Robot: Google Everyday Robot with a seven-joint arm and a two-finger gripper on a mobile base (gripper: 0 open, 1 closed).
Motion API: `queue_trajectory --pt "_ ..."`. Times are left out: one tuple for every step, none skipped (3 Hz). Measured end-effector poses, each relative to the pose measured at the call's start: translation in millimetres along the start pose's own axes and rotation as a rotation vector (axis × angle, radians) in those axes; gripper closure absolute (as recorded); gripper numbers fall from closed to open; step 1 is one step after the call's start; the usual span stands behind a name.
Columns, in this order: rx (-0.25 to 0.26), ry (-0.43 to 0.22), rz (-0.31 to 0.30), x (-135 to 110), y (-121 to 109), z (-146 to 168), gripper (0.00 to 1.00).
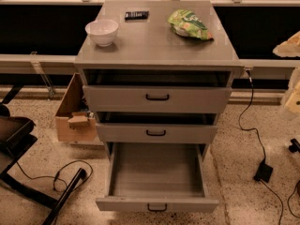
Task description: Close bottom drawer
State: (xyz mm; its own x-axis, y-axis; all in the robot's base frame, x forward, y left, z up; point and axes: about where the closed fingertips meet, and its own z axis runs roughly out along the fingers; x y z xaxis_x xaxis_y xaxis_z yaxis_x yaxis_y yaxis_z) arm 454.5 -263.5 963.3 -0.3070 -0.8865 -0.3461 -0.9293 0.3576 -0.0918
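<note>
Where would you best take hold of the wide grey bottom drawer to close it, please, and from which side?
Probably the small black handle centred on the front of the wide grey bottom drawer, approached from the front, the camera's side. The drawer stands pulled far out, so a centred hold should push it straight back. The pincer is in view at the right edge.
</note>
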Motion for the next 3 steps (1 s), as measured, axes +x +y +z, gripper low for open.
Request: queue_trajectory --pt "0.005 0.005 -0.003 -0.7 -1.1 -2.0 0.0" --pt "0.066 0.063 -0.038 -8.8 -14.7 -24.7 0.0" --pt "0.176 0.146 -0.063 -15.8 -24.9 -30.8 0.0"
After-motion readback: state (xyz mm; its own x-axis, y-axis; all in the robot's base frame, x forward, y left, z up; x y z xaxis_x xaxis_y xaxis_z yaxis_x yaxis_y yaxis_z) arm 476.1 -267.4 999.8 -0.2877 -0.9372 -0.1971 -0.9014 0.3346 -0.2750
